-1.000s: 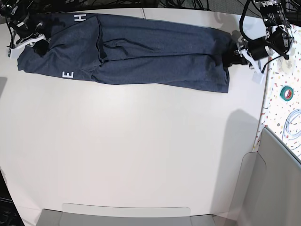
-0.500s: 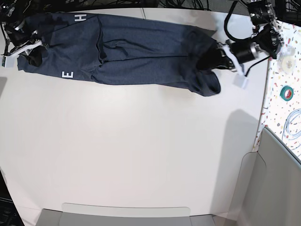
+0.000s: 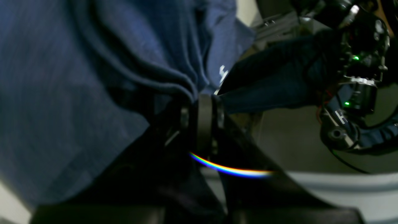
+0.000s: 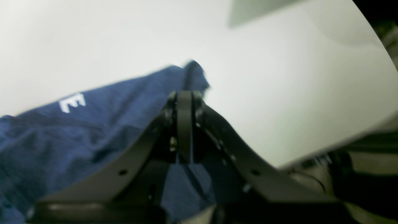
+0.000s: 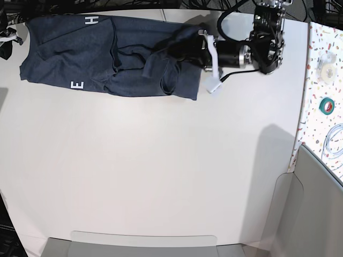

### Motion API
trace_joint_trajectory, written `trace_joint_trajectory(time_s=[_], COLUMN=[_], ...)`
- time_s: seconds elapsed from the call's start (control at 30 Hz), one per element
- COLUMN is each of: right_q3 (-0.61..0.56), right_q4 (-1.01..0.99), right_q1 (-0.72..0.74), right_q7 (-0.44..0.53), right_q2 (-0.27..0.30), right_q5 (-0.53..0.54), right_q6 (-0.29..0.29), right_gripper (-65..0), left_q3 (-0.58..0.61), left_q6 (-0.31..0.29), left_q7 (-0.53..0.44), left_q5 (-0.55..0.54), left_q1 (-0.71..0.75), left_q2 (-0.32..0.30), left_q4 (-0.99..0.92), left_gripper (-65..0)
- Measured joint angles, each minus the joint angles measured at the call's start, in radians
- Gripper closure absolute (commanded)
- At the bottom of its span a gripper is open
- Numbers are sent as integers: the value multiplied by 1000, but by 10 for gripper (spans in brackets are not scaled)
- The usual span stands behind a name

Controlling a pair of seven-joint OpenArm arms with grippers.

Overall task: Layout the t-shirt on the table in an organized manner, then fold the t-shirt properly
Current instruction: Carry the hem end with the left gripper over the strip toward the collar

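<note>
a: left wrist? 
b: left gripper (image 3: pixel 203 105) clamped on the t-shirt (image 3: pixel 62 77) hem.
a: right wrist?
b: right gripper (image 4: pixel 184 104) closed and empty, white "e" (image 4: pixel 72 103) showing.
a: base?
b: shirt along the table (image 5: pixel 161 171) far edge, "h" (image 5: pixel 91 21) and "e" readable.

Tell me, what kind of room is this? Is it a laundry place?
Probably a robot lab, not a laundry. A robot arm works on a big white table, folding a navy t-shirt. Beside it, a speckled strip holds a roll of green tape.
</note>
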Motion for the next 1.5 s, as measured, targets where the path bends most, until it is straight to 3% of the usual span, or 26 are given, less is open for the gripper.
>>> trace_joint_trajectory(time_s=[0.17,0.33,0.5,1.5], right_q3=[0,-2,-3,-7], right_q4=[0,-11,-38,-62], right_q1=[2,2,3,14], right_q7=[-5,-6,-11,-10], right_q2=[-1,-6,-7,-9], right_q5=[0,-3,-71,-69], right_q6=[0,0,0,0], right_gripper=[0,0,0,0], left_q3=[65,78,81,288], left_q6=[0,0,0,3], left_q7=[1,0,2,-26], left_q5=[0,2,8,69], left_q1=[-62,-113,-142,-227], left_q2=[33,29,29,29], left_q4=[0,0,-1,-3], left_gripper=[0,0,0,0])
